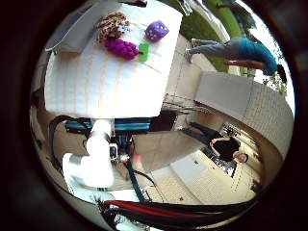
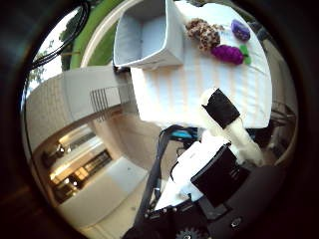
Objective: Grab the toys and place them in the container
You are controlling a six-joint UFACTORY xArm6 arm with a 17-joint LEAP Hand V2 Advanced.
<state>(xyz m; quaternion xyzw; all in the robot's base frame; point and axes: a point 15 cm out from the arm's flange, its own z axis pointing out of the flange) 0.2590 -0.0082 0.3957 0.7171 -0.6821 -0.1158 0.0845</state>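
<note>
A brown spotted plush toy [image 2: 204, 35], a purple grape toy with a green leaf [image 2: 227, 53] and a small purple toy [image 2: 240, 28] lie close together on the white-covered table [image 2: 189, 85]. The grey open container [image 2: 150, 35] stands on the table right beside the plush toy. The little finger side view shows the same toys: the plush [image 1: 111, 24], the grapes [image 1: 121, 46] and the small purple toy [image 1: 156, 31]. My right hand [image 2: 224, 119] hangs well above the table, away from the toys, with its fingers [image 1: 94, 154] relaxed and nothing between them.
The table's near edge [image 1: 115, 115] drops to a paved floor [image 1: 183, 144]. A low pale wall [image 1: 245, 101] runs beside the table, with grass beyond it.
</note>
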